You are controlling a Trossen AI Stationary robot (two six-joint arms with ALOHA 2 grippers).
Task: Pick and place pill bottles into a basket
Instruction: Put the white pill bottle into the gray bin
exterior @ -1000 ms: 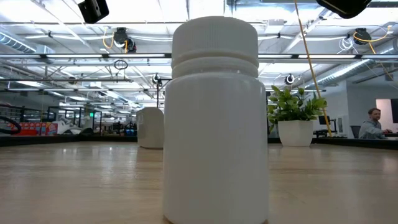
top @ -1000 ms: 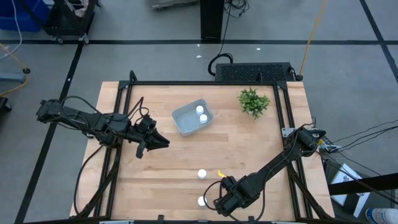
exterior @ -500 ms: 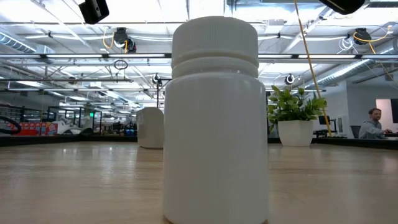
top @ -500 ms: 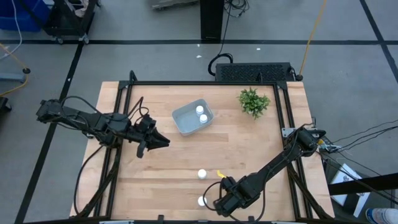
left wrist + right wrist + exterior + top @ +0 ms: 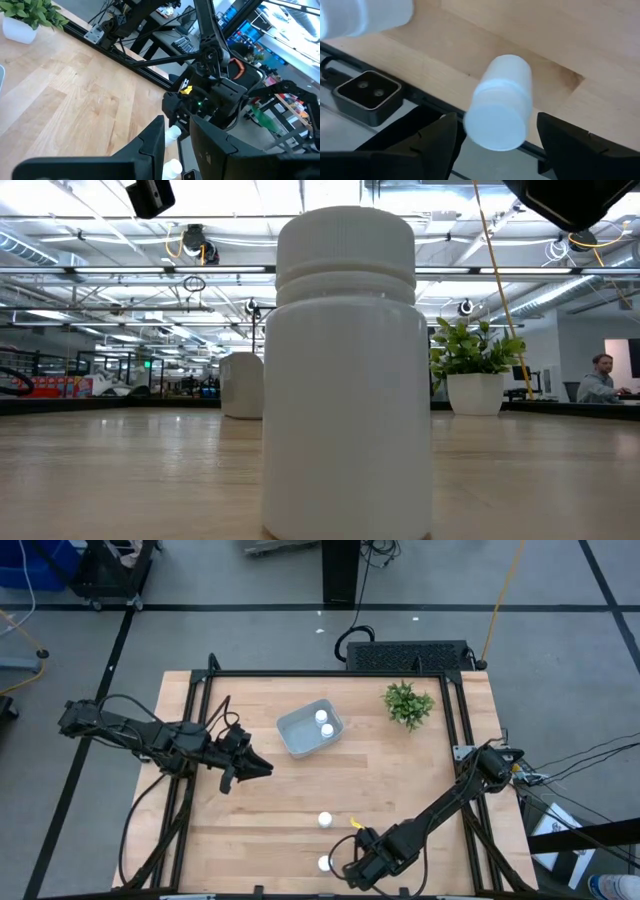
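Note:
Two white pill bottles (image 5: 321,716) stand in the pale blue-grey basket (image 5: 296,736) at the table's middle far part. Another bottle (image 5: 324,820) stands on the table toward the near edge. A third kind of spot holds the nearest bottle (image 5: 324,863), upright at the near edge and large in the low view (image 5: 345,370). My right gripper (image 5: 342,866) is open; in the right wrist view (image 5: 497,122) its fingers stand on either side of another bottle, to the right of that one (image 5: 500,100), without touching it. My left gripper (image 5: 262,768) hovers left of the basket, slightly open and empty.
A small green plant (image 5: 408,703) in a white pot stands at the far right. A black camera box (image 5: 367,92) sits at the table's near edge beside the nearest bottle. A person (image 5: 600,375) sits far off in the room.
My right gripper has come down a little toward a bottle at the near edge. The bottles have kept still.

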